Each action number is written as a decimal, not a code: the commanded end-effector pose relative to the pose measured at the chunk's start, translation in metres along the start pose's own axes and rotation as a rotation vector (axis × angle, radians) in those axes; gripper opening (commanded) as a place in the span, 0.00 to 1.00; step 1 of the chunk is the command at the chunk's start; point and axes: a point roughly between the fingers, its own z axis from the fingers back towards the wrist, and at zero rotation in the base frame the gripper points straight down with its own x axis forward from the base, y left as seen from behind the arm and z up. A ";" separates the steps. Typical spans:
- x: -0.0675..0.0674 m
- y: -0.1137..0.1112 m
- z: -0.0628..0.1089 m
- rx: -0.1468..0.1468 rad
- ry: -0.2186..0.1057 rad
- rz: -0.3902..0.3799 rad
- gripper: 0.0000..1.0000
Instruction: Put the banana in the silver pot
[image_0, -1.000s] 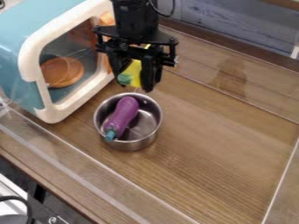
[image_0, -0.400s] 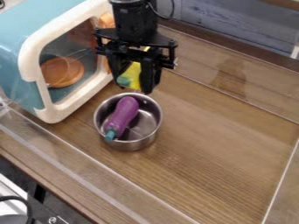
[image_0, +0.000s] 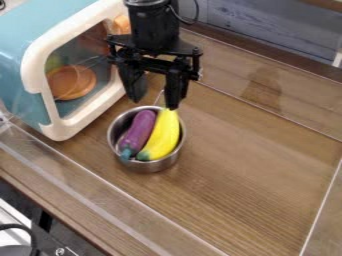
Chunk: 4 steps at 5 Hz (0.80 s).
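The small yellow plastic toy banana (image_0: 163, 134), slightly curved, lies inside the small round shiny silver metal pot (image_0: 147, 161), on its right side, pressed against a purple toy eggplant with a green stem end (image_0: 134, 132) that fills the left half. The pot stands on the brown wood-grain counter (image_0: 254, 150), just in front of a toy microwave with a teal body and a cream-framed door (image_0: 40, 95); through the door's window an orange dish (image_0: 74, 82) shows. Directly above the pot hangs the black robot hand (image_0: 151, 98), pointing straight down, its two fingers (image_0: 171, 97) spread wide apart with nothing between them, their tips just above the pot's far rim and the right one at the banana's upper end. The hand and its arm cover part of the microwave's right edge and the counter behind the pot. A clear plastic wall (image_0: 80, 190) runs along the near edge of the counter, and grey planking shows at the far right. No brand, label or writing can be read anywhere. A second ago the fingers were clamped on the banana, held upright above the pot, which held only the eggplant; now the banana has dropped in beside the eggplant and the fingers have opened.
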 end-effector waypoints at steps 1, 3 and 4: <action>0.003 -0.004 0.004 0.003 -0.025 -0.005 1.00; 0.004 -0.007 -0.003 0.005 -0.027 0.003 1.00; 0.005 -0.008 -0.006 0.006 -0.028 0.007 1.00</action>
